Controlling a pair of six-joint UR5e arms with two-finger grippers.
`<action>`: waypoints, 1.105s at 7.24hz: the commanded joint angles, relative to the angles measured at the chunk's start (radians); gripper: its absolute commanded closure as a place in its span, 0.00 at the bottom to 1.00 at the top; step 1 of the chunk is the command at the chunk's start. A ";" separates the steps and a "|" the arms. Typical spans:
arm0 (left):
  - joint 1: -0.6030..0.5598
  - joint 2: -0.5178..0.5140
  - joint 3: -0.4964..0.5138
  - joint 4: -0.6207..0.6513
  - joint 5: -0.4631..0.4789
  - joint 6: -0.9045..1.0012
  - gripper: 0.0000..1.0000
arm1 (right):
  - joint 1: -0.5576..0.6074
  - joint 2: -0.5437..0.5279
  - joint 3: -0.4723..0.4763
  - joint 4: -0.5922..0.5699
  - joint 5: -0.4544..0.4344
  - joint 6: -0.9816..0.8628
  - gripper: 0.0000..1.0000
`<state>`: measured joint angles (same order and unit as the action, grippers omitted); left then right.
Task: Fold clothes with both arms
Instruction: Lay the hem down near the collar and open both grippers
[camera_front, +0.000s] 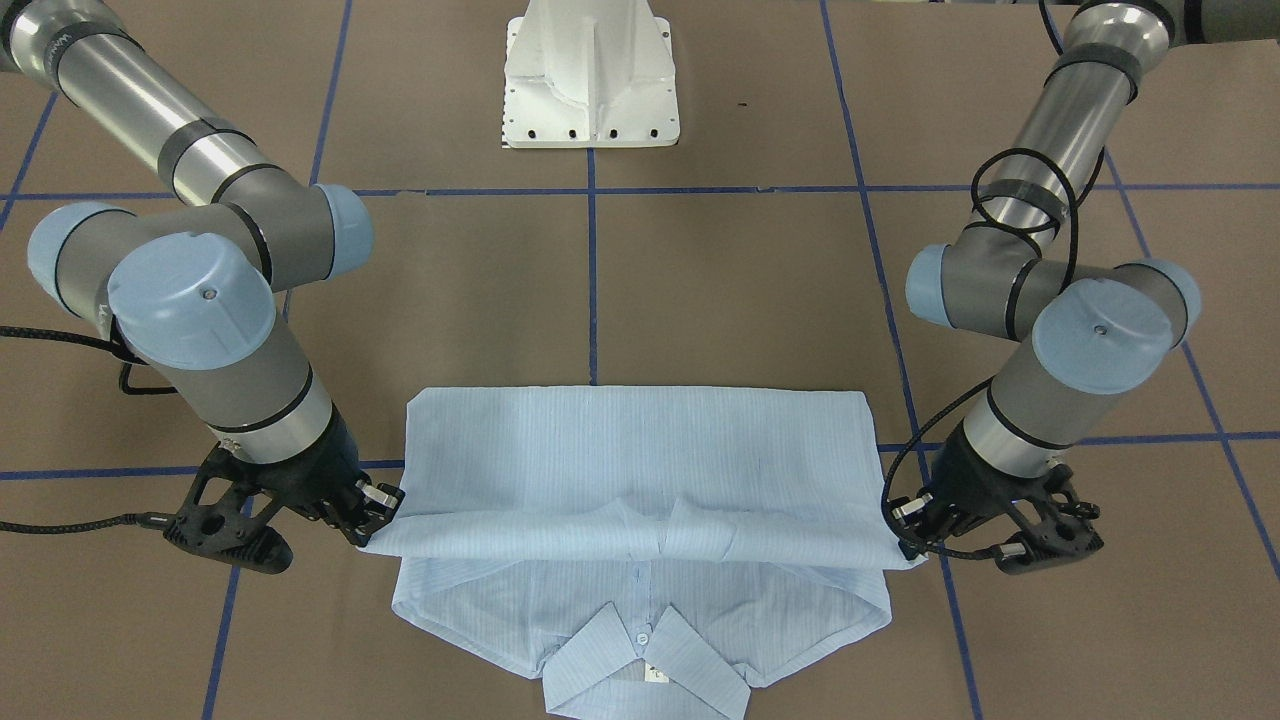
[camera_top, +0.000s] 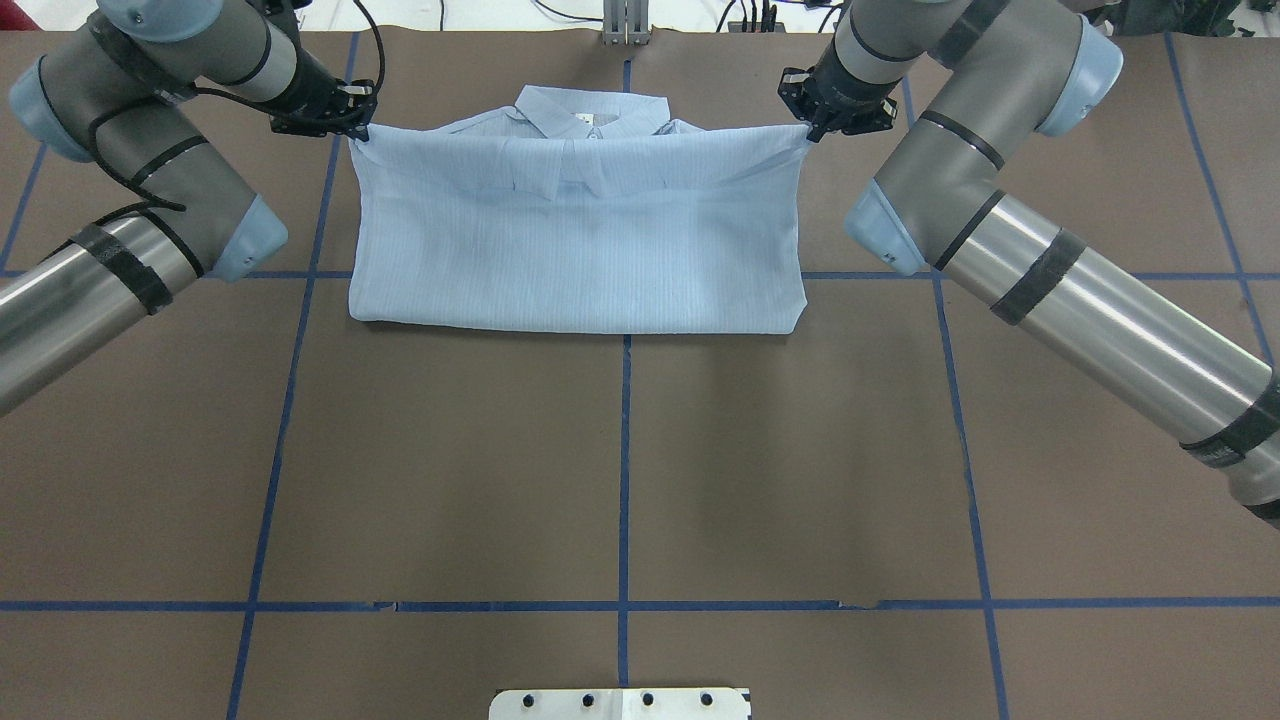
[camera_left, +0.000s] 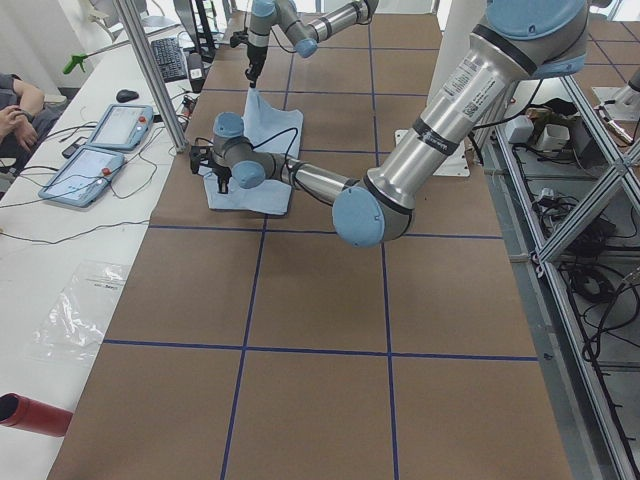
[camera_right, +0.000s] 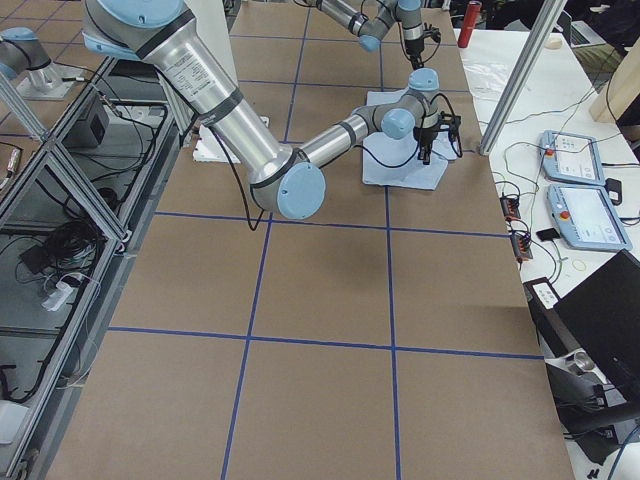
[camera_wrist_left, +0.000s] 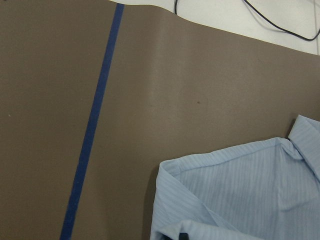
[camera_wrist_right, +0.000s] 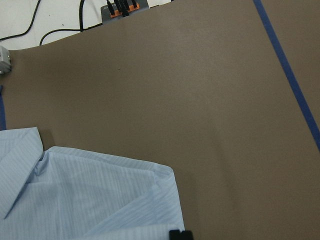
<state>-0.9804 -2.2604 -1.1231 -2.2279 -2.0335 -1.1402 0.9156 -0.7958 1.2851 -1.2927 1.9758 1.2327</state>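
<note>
The light blue striped shirt (camera_top: 580, 240) lies at the table's far side, collar (camera_front: 645, 660) away from the robot. Its near part is folded up and over toward the collar, and that folded edge hangs taut just above the lower layer. My left gripper (camera_top: 358, 128) is shut on the edge's left corner, seen as well in the front-facing view (camera_front: 905, 535). On the opposite corner my right gripper (camera_top: 812, 128) is shut, also seen from the front (camera_front: 375, 520). Both wrist views look down on a shoulder of the shirt (camera_wrist_left: 240, 190) (camera_wrist_right: 90, 195).
The brown table (camera_top: 620, 470) carries a grid of blue tape lines (camera_top: 625, 600). The white pedestal base (camera_front: 590, 75) stands on the robot's side. Beyond the far edge are cables (camera_wrist_right: 50, 30), tablets (camera_left: 100, 150) on a side bench, and a person's arm (camera_left: 15, 100).
</note>
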 joint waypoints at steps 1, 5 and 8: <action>0.000 -0.005 0.008 -0.010 0.004 0.000 1.00 | -0.001 0.015 -0.071 0.085 0.000 -0.001 1.00; 0.000 -0.002 0.005 -0.012 0.004 -0.001 0.01 | -0.007 0.020 -0.075 0.136 -0.011 -0.001 0.01; -0.001 0.004 0.002 -0.009 0.004 -0.001 0.00 | -0.008 0.012 -0.075 0.136 -0.005 -0.004 0.00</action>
<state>-0.9810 -2.2599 -1.1201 -2.2379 -2.0294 -1.1415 0.9087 -0.7790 1.2104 -1.1574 1.9687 1.2293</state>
